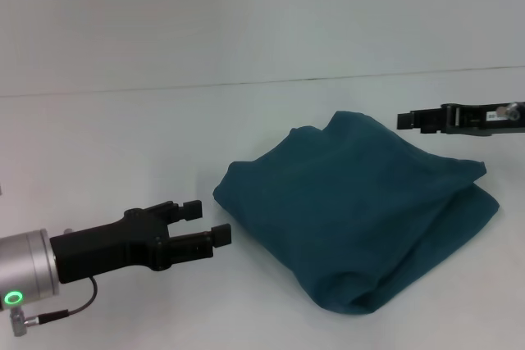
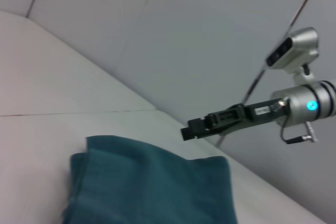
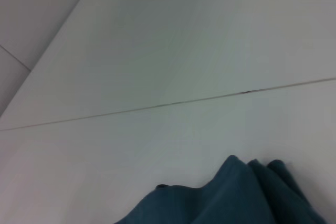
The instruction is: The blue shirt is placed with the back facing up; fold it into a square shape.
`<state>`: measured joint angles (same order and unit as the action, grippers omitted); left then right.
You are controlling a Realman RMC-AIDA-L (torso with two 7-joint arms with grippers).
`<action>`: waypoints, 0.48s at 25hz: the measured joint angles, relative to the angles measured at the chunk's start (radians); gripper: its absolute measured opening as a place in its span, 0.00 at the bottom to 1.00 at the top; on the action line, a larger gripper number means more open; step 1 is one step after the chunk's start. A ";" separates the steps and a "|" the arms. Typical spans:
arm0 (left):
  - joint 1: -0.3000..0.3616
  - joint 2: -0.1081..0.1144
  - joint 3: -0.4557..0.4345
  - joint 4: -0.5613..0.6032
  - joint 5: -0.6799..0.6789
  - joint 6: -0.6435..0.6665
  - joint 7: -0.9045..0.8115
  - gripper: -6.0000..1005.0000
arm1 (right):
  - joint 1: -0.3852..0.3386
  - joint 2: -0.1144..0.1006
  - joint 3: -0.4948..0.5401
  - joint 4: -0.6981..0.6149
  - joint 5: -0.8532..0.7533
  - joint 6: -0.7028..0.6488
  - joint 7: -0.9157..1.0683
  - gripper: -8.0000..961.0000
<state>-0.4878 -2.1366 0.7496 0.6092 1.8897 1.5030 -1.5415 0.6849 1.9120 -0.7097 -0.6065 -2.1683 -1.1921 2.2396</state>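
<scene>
The blue shirt (image 1: 353, 202) lies on the white table as a folded, rumpled bundle of roughly square outline, plain side showing and no lettering visible. My left gripper (image 1: 207, 221) hovers low just to the left of the shirt's near left corner, open and empty. My right gripper (image 1: 400, 120) hangs over the shirt's far right corner, apart from the cloth. The left wrist view shows the shirt (image 2: 152, 187) with the right gripper (image 2: 185, 132) beyond it. In the right wrist view only a folded edge of the shirt (image 3: 236, 198) shows.
The white table (image 1: 123, 145) stretches wide to the left and behind the shirt. A thin dark seam (image 1: 246, 84) runs across the table top behind the shirt.
</scene>
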 joint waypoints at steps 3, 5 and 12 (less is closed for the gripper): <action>-0.001 -0.001 -0.001 -0.003 0.000 -0.035 0.000 0.87 | 0.010 0.013 -0.007 0.010 0.000 0.020 -0.003 0.65; -0.004 -0.002 -0.001 -0.005 -0.001 -0.044 0.000 0.87 | 0.012 0.022 -0.013 0.010 -0.001 0.027 -0.008 0.65; -0.021 -0.002 -0.002 -0.005 -0.008 -0.064 0.000 0.87 | 0.003 0.017 -0.015 0.007 -0.001 0.029 -0.009 0.64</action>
<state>-0.5087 -2.1384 0.7479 0.6042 1.8813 1.4392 -1.5418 0.6874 1.9291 -0.7251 -0.5991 -2.1691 -1.1634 2.2306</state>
